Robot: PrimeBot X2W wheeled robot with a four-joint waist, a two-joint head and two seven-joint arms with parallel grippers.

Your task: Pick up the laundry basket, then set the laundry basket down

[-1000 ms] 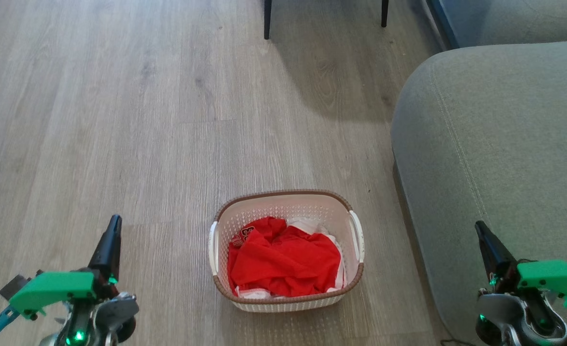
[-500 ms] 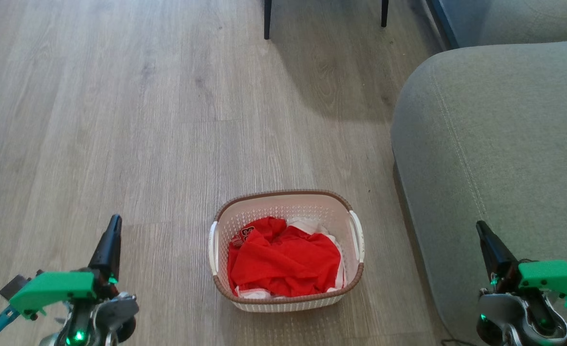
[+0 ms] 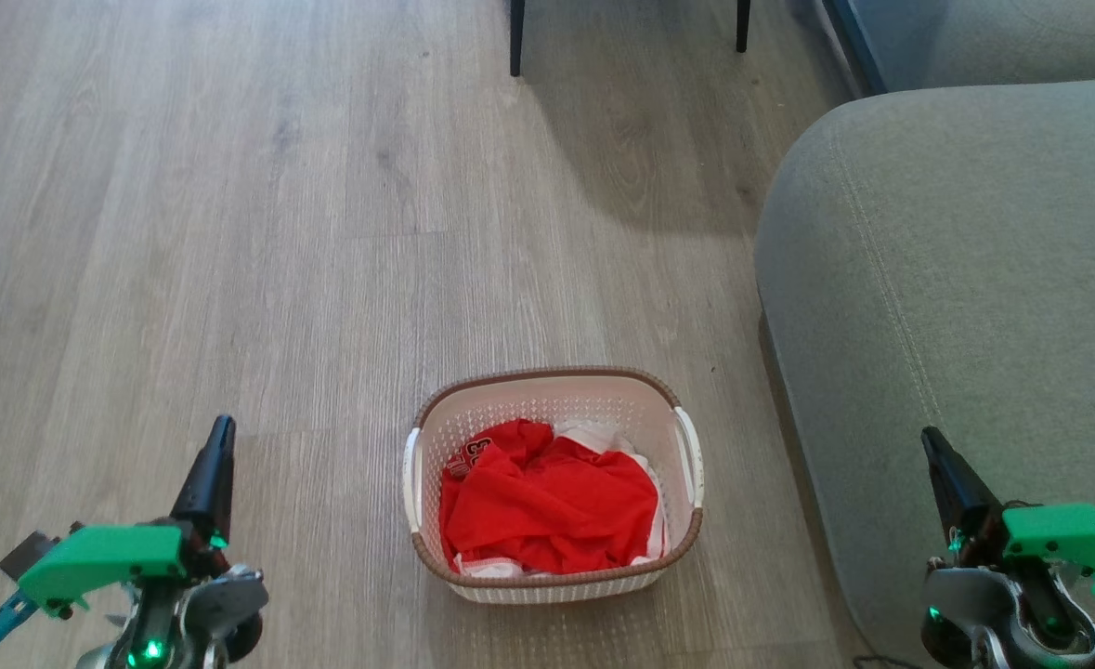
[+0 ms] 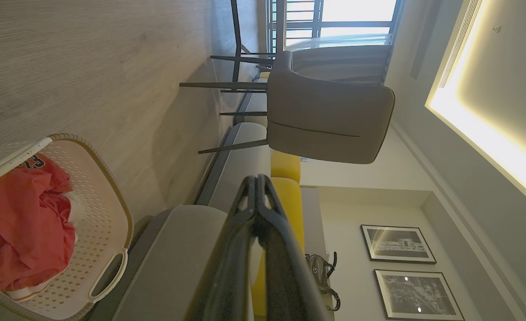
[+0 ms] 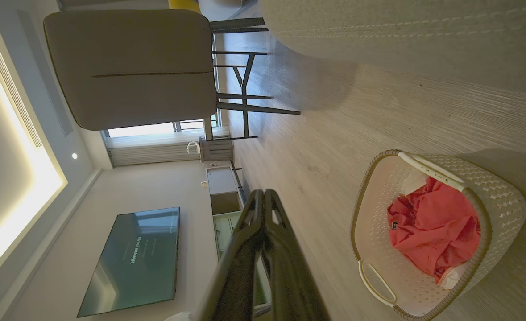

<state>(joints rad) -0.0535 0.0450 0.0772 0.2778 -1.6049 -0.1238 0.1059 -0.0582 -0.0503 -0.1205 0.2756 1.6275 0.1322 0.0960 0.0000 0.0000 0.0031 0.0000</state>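
Observation:
The laundry basket stands on the wood floor in the lower middle of the head view, cream-white and perforated with a brown rim and white side handles, holding red and white clothes. My left gripper is shut, raised well to the left of the basket and apart from it. My right gripper is shut too, off to the basket's right in front of the sofa. In the left wrist view the basket lies at the lower left beside my shut fingers. The right wrist view has the basket at the lower right, clear of its shut fingers.
A grey sofa fills the right side, its edge close to the basket's right handle. Dark chair legs stand at the top middle, belonging to a grey chair. Open wood floor stretches to the left and ahead. A television hangs on a wall.

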